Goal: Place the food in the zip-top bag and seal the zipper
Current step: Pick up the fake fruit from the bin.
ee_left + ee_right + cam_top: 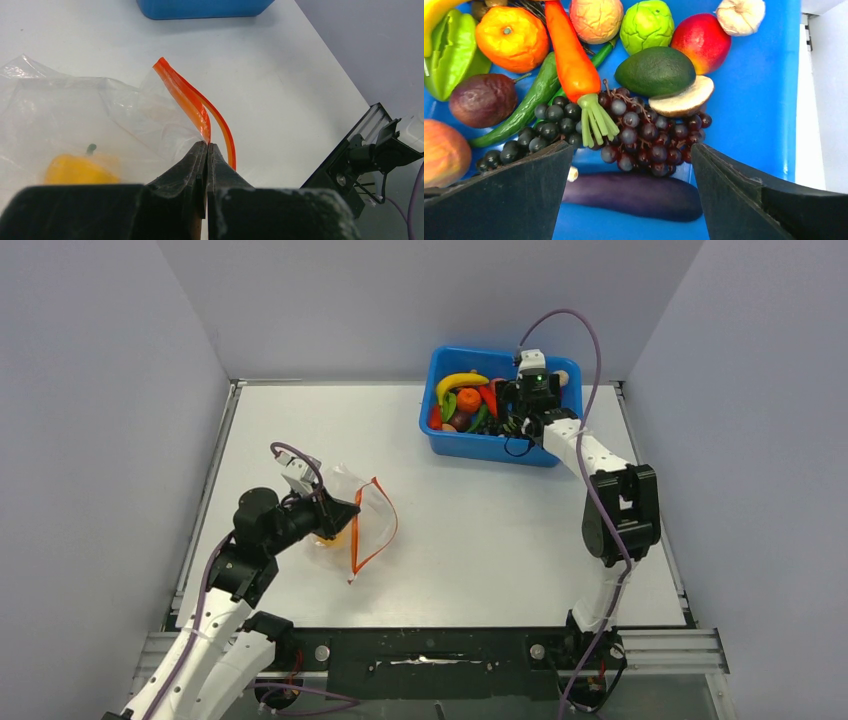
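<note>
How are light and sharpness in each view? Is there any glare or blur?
Top external: even, soft light, only a faint shadow beside the blue bin. Left wrist: zipper sharp, zip-top bag shows pale glare, left end effector softer near the lens. Right wrist: grapes sharp with small highlights; right end effector dark.

The zip-top bag lies near-left on the table — the bin of food sits far-right.

No writing, label, brand, number or sign can be read in any view, neither on the blue bin nor the zip-top bag.
</note>
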You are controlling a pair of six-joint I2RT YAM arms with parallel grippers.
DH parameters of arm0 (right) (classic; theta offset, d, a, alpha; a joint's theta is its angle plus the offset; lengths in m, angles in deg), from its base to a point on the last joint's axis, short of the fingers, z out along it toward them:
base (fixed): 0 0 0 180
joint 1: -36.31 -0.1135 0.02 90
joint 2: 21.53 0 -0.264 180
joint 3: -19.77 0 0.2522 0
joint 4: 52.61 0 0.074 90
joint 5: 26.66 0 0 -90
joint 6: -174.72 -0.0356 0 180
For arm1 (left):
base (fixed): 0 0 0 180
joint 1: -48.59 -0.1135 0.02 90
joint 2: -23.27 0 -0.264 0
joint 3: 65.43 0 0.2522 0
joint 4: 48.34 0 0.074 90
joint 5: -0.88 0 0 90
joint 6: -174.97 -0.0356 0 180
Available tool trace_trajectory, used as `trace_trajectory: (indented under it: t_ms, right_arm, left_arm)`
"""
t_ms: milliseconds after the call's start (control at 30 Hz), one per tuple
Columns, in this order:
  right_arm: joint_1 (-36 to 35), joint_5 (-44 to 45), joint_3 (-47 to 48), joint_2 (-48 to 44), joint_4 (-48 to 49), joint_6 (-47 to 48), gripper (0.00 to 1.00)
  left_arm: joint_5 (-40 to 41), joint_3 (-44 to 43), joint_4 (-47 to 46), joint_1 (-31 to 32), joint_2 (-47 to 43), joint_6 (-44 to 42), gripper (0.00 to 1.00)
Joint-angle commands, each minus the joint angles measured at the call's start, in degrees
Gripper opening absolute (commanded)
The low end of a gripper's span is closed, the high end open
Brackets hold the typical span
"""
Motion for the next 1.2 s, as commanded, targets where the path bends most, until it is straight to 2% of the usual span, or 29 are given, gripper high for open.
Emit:
trace_trajectory:
  t_ms: [0,67,200,333,633,733,1167]
  right_arm:
    - [1.27,0.18,5.19,3.17,2.63,0.17,0.94]
    - [1.94,-0.21,6.96,4.71,2.06,-0.39,0.98]
    - [3.26,-0.21,10.15,8.09,1.32,-1.53,0.97]
    - [3.6,1.95,16.66,13.56,-4.34,-2.33,0.98]
    - [4.96,1.83,24.13,20.04,-4.7,-4.41,0.98]
    - [5.27,-0.13,24.99,21.1,-4.25,-4.37,0.98]
    - [6.49,2.86,26.31,25.01,-3.19,-4.68,0.98]
  left_arm:
    - [1.13,-0.07,-1.84,-0.46,-1.3,-0.82,0.0]
    - [1.42,0.09,-1.94,-0.41,-1.45,-0.82,0.0]
    - [1.73,-0.14,-1.65,-0.46,-1.24,-1.16,0.0]
    - [2.05,-0.22,-1.4,-0.61,-1.39,-1.34,0.0]
    - [1.85,-0.08,-1.43,-0.76,-0.85,-1.26,0.0]
    - [1.8,-0.15,-1.4,-0.77,-0.77,-1.25,0.0]
    - [0.97,-0.1,-1.51,-0.9,-0.38,-1.42,0.0]
